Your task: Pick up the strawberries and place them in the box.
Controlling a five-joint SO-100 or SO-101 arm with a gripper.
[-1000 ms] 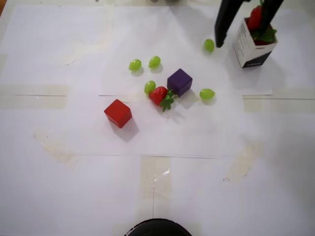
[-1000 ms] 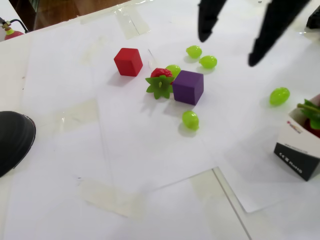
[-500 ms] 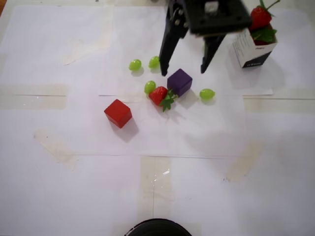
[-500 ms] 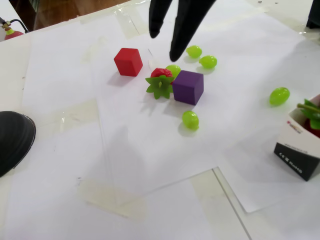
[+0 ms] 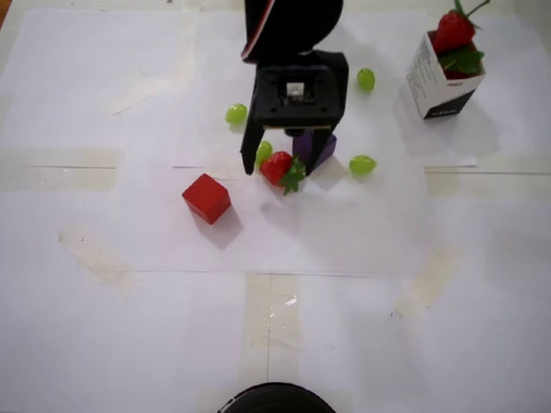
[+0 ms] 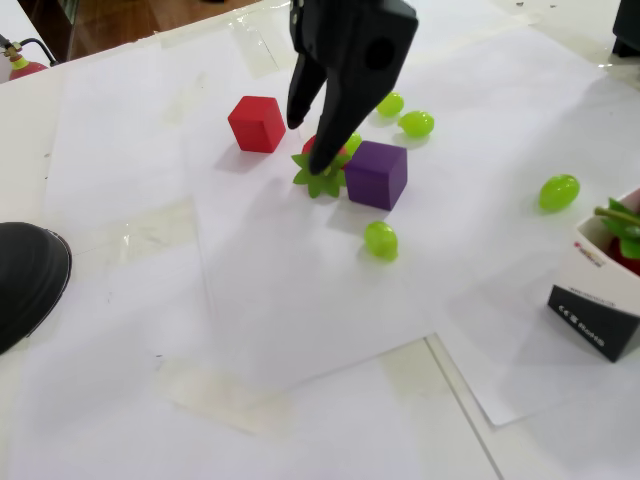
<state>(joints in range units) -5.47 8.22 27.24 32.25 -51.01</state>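
Observation:
One strawberry (image 5: pixel 280 170) lies on the white paper against the purple cube (image 5: pixel 322 151), its green leaves (image 6: pixel 320 180) facing the fixed camera. My gripper (image 5: pixel 275 160) is open, low over this strawberry, with one finger on each side; I cannot tell whether they touch it. In the fixed view the gripper (image 6: pixel 308 143) covers most of the red fruit. The box (image 5: pixel 441 84) stands upright at the far right with strawberries (image 5: pixel 454 31) sticking out of its mouth. The fixed view shows the box (image 6: pixel 598 296) at the right edge, leaves (image 6: pixel 624 226) showing on top.
A red cube (image 5: pixel 207 198) sits left of the strawberry. Green grapes lie around: one (image 5: pixel 236 113) at upper left, one (image 5: pixel 366 79) near the box, one (image 5: pixel 362 164) right of the purple cube. A black round object (image 5: pixel 275 400) is at the near edge.
The gripper has swung from beside the box leftward across the paper and come down over the loose strawberry, fingers still spread. Nothing on the table has moved.

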